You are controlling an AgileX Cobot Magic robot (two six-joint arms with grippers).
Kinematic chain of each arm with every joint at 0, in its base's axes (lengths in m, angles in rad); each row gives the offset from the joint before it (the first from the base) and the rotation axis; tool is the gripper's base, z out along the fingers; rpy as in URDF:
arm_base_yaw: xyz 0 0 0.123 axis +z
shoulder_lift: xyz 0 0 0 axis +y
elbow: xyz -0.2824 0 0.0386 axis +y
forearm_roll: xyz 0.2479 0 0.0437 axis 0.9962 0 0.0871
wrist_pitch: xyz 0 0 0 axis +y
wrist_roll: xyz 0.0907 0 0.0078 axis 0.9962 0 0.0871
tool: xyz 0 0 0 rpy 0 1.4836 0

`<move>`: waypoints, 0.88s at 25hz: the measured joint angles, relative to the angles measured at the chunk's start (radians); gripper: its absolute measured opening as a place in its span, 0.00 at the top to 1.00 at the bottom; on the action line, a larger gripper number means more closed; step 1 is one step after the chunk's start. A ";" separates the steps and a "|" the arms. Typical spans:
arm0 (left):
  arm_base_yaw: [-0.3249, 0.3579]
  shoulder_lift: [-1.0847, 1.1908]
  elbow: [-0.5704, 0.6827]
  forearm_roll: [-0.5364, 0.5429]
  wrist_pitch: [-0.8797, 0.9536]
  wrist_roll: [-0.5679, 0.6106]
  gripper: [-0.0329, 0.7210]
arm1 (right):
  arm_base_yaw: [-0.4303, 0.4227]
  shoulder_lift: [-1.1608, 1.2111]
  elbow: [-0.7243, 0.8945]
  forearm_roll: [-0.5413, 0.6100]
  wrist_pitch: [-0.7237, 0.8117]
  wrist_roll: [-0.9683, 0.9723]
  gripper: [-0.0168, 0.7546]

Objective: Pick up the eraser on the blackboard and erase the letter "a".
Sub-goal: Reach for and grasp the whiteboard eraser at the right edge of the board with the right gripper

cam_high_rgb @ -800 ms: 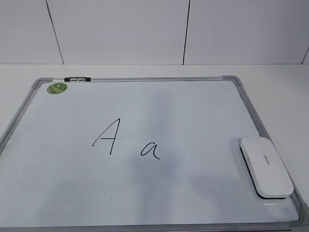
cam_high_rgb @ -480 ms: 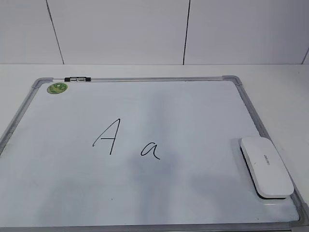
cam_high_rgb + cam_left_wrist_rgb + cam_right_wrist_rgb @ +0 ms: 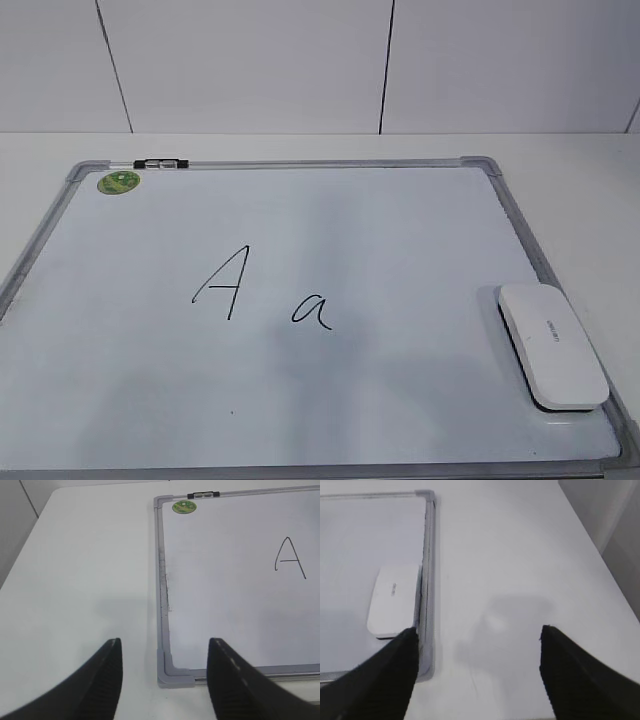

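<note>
the eraser (image 3: pixel 552 345) lies flat on the blackboard (image 3: pixel 400 230), tucked against its right frame, well apart from the letter "a" (image 3: pixel 312 310), a sensible parking spot clear of the writing. the capital "A" (image 3: pixel 222 282) stands just left of it. small grey lettering on the eraser's top is too small to read. a round green sticker (image 3: pixel 118 183) marks the far left corner. the right gripper (image 3: pixel 477 635) hangs wide open and empty above the table beside the frame; the left gripper (image 3: pixel 165 650) is spread and empty too.
</note>
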 joint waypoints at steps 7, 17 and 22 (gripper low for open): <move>0.000 0.000 0.000 0.000 0.000 0.000 0.44 | 0.005 0.058 -0.023 0.124 -0.092 -0.108 0.22; 0.000 0.000 0.000 0.000 0.000 0.000 0.44 | 0.005 0.307 -0.068 0.313 -0.212 -0.296 0.22; 0.000 0.000 0.000 0.000 0.000 0.000 0.44 | 0.005 0.401 -0.105 0.305 -0.217 -0.315 0.22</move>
